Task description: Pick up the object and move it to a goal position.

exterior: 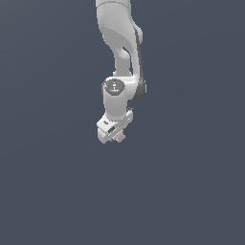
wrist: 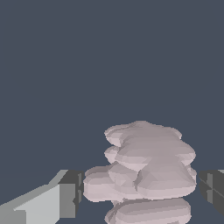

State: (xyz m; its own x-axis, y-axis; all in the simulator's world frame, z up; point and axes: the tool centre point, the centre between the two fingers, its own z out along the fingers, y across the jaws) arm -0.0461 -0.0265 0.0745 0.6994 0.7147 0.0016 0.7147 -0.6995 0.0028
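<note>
Item 1: white Panda arm (exterior: pixel 119 43). Descends from the 12 o'clock edge of the exterior view to just above the frame's centre. A dark grey strip runs down its flank on the exterior view's right. A round grey cap (exterior: pixel 114 86) sits on the wrist joint, facing the camera.

Item 2: gripper (exterior: pixel 115 136). White body, tilted, mounted below the wrist joint, hanging at about the centre of the exterior view. In the wrist view two fingers show: one pale grey with a dark pad (wrist: pixel 72 188) at about 8 o'clock, and the dark pad of the other (wrist: pixel 212 188) at about 4 o'clock. The jaws stand partly apart, one on either side of the clump. The pad at 8 o'clock meets the clump's side; the pad at 4 o'clock is just beside it, and contact there cannot be told for certain. The jaws appear to have hold of the clump.

Item 3: pale pink-grey clump (wrist: pixel 144 175). Lumpy, irregular, built of stacked rounded lobes. In the wrist view it fills the space between the two pads, from the centre toward 6 o'clock. In the exterior view it shows only as a tiny pinkish fleck (exterior: pixel 119 137) at the gripper's lower tip, at the 5 o'clock corner of the gripper body, much smaller than the gripper.

Item 4: background (exterior: pixel 48 191). Uniform dark blue-grey in both views; no surface edge or shadow can be made out beneath the gripper, so whether the clump rests on anything cannot be told.
</note>
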